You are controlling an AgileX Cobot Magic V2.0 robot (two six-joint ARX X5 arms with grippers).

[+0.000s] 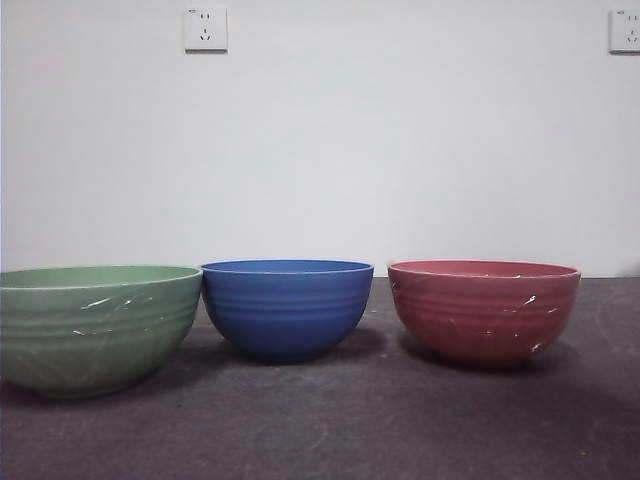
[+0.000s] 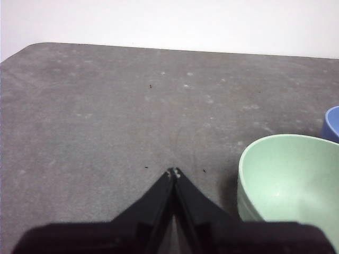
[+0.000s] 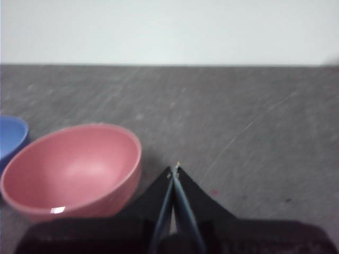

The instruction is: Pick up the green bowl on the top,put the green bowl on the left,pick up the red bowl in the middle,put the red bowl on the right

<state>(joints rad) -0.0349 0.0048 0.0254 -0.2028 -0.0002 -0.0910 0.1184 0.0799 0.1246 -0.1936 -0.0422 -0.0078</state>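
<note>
Both tools, left [image 2: 173, 172] and right [image 3: 175, 168], closed, empty, beside green bowl [image 2: 288, 182] and red bowl [image 3: 71, 169].

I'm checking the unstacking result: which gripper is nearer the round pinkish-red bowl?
Right. The right gripper sits just beside the round pinkish-red bowl; the left gripper is by the sage-green bowl.

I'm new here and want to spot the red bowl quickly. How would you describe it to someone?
Look along the dark grey table in front of the white wall. Three bowls stand in a row; the red bowl is at the right end, beside the blue bowl. It alone is dusty pinkish-red.
</note>
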